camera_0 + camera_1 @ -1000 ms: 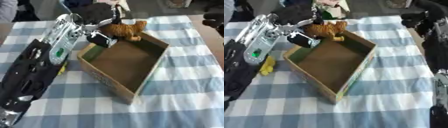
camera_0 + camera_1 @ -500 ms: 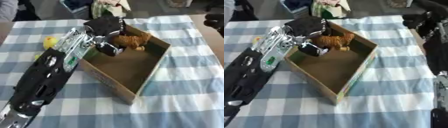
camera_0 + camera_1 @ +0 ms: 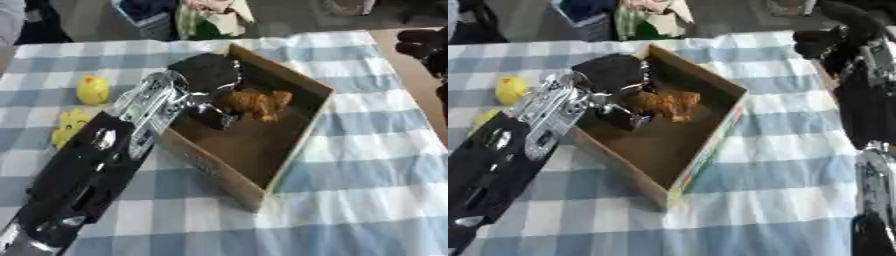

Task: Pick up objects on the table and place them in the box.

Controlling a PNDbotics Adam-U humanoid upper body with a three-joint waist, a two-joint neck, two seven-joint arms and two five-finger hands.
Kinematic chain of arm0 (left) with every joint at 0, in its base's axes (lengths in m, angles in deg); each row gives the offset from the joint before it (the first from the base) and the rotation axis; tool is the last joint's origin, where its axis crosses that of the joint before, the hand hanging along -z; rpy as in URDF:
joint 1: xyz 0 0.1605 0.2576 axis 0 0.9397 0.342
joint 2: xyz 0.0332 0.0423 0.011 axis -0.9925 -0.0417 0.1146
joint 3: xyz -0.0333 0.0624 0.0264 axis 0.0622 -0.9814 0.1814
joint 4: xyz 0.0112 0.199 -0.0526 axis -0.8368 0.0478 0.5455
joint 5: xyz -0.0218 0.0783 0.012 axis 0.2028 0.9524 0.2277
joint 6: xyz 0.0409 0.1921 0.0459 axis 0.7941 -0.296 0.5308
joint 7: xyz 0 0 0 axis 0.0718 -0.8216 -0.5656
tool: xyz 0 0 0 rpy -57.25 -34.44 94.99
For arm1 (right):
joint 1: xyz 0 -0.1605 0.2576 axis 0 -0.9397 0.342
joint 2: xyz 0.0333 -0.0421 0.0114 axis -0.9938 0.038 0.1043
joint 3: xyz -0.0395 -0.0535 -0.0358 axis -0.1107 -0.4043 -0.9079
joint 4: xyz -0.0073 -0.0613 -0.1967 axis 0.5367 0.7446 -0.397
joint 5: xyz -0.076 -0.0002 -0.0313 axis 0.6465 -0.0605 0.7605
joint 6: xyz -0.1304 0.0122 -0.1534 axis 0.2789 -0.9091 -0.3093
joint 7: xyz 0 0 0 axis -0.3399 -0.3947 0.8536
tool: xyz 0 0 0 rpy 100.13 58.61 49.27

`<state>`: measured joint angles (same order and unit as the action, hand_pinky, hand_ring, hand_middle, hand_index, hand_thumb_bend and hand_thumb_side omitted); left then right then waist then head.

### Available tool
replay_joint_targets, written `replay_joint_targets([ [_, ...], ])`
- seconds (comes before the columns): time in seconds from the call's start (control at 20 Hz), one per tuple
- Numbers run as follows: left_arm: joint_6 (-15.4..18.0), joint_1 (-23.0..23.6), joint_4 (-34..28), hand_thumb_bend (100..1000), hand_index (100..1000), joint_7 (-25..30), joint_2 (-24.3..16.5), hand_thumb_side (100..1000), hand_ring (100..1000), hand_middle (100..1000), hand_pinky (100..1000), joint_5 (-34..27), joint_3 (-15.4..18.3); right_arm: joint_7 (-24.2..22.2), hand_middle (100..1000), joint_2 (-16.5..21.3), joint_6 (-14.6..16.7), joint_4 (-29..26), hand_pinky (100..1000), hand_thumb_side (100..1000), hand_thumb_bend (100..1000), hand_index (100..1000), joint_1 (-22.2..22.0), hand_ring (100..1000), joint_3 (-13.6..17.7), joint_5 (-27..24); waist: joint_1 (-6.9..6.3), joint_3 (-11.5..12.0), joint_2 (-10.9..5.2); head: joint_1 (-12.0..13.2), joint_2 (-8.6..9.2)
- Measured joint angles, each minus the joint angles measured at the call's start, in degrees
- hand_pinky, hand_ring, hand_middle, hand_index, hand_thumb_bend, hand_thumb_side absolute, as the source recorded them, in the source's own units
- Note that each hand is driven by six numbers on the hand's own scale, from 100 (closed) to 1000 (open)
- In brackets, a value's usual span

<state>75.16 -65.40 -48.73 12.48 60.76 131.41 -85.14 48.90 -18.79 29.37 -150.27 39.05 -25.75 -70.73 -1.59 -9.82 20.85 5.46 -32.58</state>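
Observation:
An open cardboard box [image 3: 296,136] sits askew in the middle of the blue-checked table [image 3: 367,200]. An orange-brown plush toy [image 3: 257,102] lies low inside the box's far part. My left hand [image 3: 205,74] reaches in over the box's left wall, its fingers [image 3: 213,113] curled at the toy's left end. A round yellow toy [image 3: 92,90] and a second yellow toy [image 3: 70,128] lie on the cloth to the left of my arm. My right hand [image 3: 826,39] hovers off the table's far right corner, its arm running down the right edge.
Beyond the table's far edge stand a blue basket [image 3: 144,17] and a green and white thing [image 3: 210,17]. Bare wood [image 3: 389,37] shows at the table's right edge. My left forearm [image 3: 96,170] lies across the near left of the cloth.
My left hand has moved the plush toy from above the box's far corner down into the box. The whole view has also shifted.

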Motion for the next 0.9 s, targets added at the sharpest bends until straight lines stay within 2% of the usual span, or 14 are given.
replay_joint_targets([
  [0.05, 0.0, 0.0, 0.1, 172, 827, 1.4, 0.0, 504, 757, 684, 591, 0.6, 0.0, 0.0, 459, 0.0, 0.0, 0.0, 807, 767, 100, 826, 0.0, 765, 0.0, 0.0, 0.04, 0.0, 0.0, 0.0, 0.15],
  [0.1, 0.1, 0.1, 0.2, 221, 858, 2.8, 0.0, 606, 783, 719, 613, 1.0, -0.1, 0.0, 458, 0.0, -0.1, 0.0, 807, 765, 100, 826, -0.1, 766, 0.0, 0.0, 0.11, 0.0, 0.0, 0.0, 0.37],
  [0.15, 0.2, 0.1, 0.2, 232, 867, 4.2, 0.0, 647, 792, 733, 619, 1.4, -0.1, 0.0, 458, -0.1, -0.1, 0.0, 808, 764, 100, 825, -0.2, 766, 0.0, 0.0, 0.16, 0.0, 0.0, 0.0, 0.46],
  [0.2, 0.3, 0.1, 0.2, 278, 890, 5.5, 0.0, 732, 816, 763, 641, 1.7, -0.1, 0.1, 458, -0.2, -0.1, 0.0, 808, 763, 100, 826, -0.3, 766, 0.0, 0.0, 0.2, 0.0, -0.01, 0.1, 0.48],
  [0.25, 0.3, 0.1, 0.2, 294, 898, 6.6, 0.0, 757, 824, 771, 648, 1.9, -0.1, 0.0, 458, -0.4, -0.1, 0.0, 808, 763, 100, 826, -0.4, 766, 0.0, 0.0, 0.23, 0.0, -0.01, 0.1, 0.5],
  [0.3, 0.3, 0.1, 0.2, 348, 940, 7.5, 0.0, 830, 855, 811, 676, 2.1, -0.1, 0.0, 458, -0.4, -0.2, 0.0, 809, 764, 100, 826, -0.4, 766, 0.0, 0.0, 0.26, 0.0, -0.01, 0.2, 0.57],
  [0.35, 0.2, 0.1, 0.2, 369, 951, 8.1, 0.0, 861, 864, 823, 685, 2.2, 0.0, 0.0, 458, -0.5, -0.2, 0.0, 809, 764, 100, 826, -0.4, 767, 0.0, 0.0, 0.27, 0.0, -0.01, 0.2, 0.69],
  [0.4, 0.1, 0.1, 0.1, 448, 981, 8.5, 0.0, 951, 888, 864, 709, 2.3, 0.1, 0.0, 458, -0.5, -0.2, 0.0, 809, 764, 100, 826, -0.4, 767, 0.0, 0.0, 0.27, 0.0, -0.02, 0.3, 0.87],
  [0.5, -0.3, 0.1, 0.0, 511, 995, 8.5, 0.0, 1000, 896, 877, 720, 2.5, 0.1, 0.0, 457, -0.5, -0.2, 0.0, 809, 763, 100, 826, -0.5, 767, 0.0, 0.0, 0.28, 0.0, -0.02, 0.4, 0.94],
  [0.65, -1.1, 0.1, -0.5, 522, 989, 7.5, 0.0, 1000, 887, 868, 709, 2.6, 0.2, 0.0, 457, -0.5, -0.3, 0.0, 810, 763, 100, 826, -0.5, 767, 0.0, 0.0, 0.3, 0.0, -0.05, 0.5, 0.97],
  [0.75, -1.8, 0.1, -1.1, 464, 979, 6.2, 0.0, 994, 877, 856, 696, 2.5, 0.4, 0.0, 457, -0.5, -0.3, 0.0, 810, 763, 100, 826, -0.8, 768, 0.0, 0.0, 0.3, 0.0, -0.07, 0.5, 0.97],
  [0.9, -2.9, 0.1, -2.9, 318, 957, 3.6, 0.0, 863, 849, 829, 663, 1.8, 0.7, 0.1, 457, -0.5, -0.4, -0.1, 811, 766, 100, 826, -1.0, 768, 0.0, 0.0, 0.3, 0.0, -0.27, 0.5, 0.97],
])
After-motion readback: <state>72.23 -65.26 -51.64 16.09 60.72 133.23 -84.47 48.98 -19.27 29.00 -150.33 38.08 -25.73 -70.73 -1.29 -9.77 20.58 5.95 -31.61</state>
